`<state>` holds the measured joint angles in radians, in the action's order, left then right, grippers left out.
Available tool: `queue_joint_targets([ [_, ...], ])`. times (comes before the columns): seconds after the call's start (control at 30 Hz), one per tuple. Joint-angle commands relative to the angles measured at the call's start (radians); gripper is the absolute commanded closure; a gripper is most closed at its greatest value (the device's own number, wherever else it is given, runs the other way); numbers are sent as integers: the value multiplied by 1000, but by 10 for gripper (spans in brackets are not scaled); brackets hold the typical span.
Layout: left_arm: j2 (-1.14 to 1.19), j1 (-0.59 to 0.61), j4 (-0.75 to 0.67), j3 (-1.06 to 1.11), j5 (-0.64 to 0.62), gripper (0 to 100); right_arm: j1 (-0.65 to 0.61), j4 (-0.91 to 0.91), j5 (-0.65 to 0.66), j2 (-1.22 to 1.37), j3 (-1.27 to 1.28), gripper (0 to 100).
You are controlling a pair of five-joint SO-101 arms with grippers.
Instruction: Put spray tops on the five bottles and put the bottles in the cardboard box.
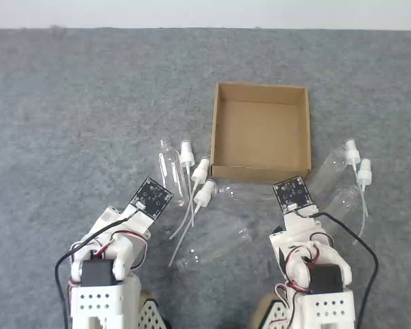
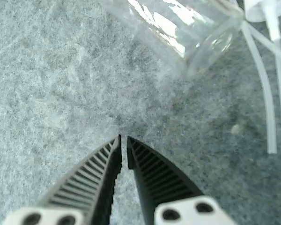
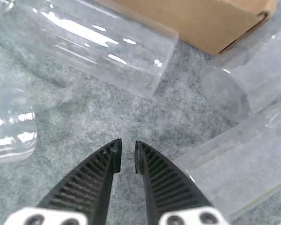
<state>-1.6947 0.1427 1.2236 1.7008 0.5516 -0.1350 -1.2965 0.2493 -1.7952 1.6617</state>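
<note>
Left gripper [image 2: 123, 140]: jaws almost together, holding nothing, low over the grey felt table [image 2: 47, 70], near the end of one of the clear plastic bottles [image 2: 178, 28].

Right gripper [image 3: 127, 149]: likewise nearly closed and empty, among four more bottles beside the brown cardboard box [image 3: 196, 23].

Risk: the round bottles lie on their sides and may roll if nudged. The thin tubes of the white spray tops [image 1: 201, 171] cross, so lifting one may drag its neighbours.

The wrist views settle the jaw states. The high view gives the overall layout, with no bottles in the box.
</note>
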Motion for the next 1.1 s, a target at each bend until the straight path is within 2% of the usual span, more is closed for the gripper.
queue_joint_targets([
  [0.0,-17,-11,-43,-10,8,988,1,-8,-12,-18,21,990],
  [0.27,-17,2,-325,-10,-2,988,-1,54,-9,-19,21,989],
  [0.4,-17,2,-414,-10,-118,988,-1,82,-12,-19,21,989],
  [0.5,-17,2,-420,-10,-161,988,-1,82,-11,-19,21,989],
  [0.73,-17,2,-385,-10,-169,988,8,125,-8,-21,20,988],
  [0.9,-17,0,-388,-10,-284,988,12,170,-6,-21,3,990],
  [1.07,-17,0,-387,-10,-310,988,44,165,-6,-21,-91,989],
])
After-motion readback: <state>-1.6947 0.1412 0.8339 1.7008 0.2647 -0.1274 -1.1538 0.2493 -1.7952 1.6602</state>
